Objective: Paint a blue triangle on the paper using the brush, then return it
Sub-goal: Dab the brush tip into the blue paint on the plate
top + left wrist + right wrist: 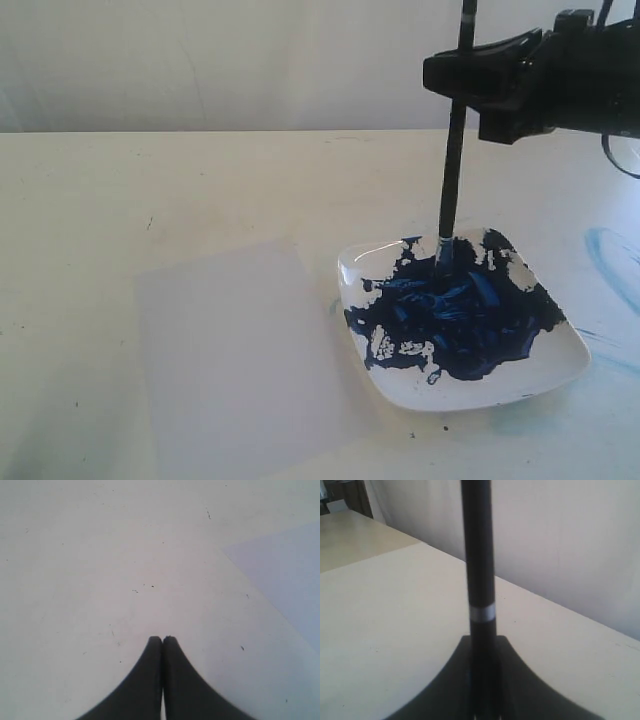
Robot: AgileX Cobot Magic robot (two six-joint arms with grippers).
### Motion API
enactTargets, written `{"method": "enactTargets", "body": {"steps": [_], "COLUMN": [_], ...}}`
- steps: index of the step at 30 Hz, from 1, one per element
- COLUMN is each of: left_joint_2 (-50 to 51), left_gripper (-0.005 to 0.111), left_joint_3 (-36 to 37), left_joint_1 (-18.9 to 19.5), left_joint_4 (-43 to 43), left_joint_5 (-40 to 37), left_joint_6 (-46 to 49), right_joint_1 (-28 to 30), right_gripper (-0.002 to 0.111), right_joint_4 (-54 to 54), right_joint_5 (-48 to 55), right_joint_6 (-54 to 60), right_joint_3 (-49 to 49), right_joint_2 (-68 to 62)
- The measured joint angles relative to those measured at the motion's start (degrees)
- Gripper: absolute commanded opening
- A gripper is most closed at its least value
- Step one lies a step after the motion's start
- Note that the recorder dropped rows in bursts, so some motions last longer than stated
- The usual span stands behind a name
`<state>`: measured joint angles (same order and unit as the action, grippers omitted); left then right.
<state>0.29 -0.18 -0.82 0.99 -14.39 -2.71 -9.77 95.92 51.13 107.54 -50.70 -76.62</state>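
1. Brush (452, 150), exterior view: we see it upright, clamped in the right gripper (455, 75). Its tip is sunk in the dark-blue paint (460, 310) on the white plate (545, 385), so the bristles are hidden, and its top is cut off by the frame. The paper (240, 350) lies on the table (80, 200) just beside the plate. Light-blue smears (605, 255) mark the table's far right.
2. Left wrist view: we find the left gripper (162, 642) pressed closed and holding nothing, over the table. One corner of the paper enters the picture.
3. Right wrist view: we see a silver band (482, 614) on the brush handle, which rises between the gripper's fingers. Both ends of the handle are cut off.
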Motion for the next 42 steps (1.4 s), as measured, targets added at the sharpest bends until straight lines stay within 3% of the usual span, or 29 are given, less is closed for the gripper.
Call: {"method": "enactTargets", "body": {"steps": [11,22,34,42], "left_joint_2": [0.0,0.0,0.0,0.0], "left_gripper": [0.0,0.0,0.0,0.0], "left_joint_3": [0.0,0.0,0.0,0.0], "left_joint_1": [0.0,0.0,0.0,0.0], "left_joint_4": [0.0,0.0,0.0,0.0], "left_joint_5": [0.0,0.0,0.0,0.0], "left_joint_6": [0.0,0.0,0.0,0.0], "right_joint_1": [0.0,0.4,13.0,13.8], "right_gripper": [0.0,0.0,0.0,0.0], "right_joint_4": [2.2,3.0,3.3,3.8], "right_joint_5": [-9.4,-16.9,-2.0,3.7], "right_joint_6": [9.1,12.3,12.4,13.6], "right_joint_3": [7.6,7.9,7.5,5.8], "right_joint_2": [0.1,-0.1,-4.2,-8.3]}}
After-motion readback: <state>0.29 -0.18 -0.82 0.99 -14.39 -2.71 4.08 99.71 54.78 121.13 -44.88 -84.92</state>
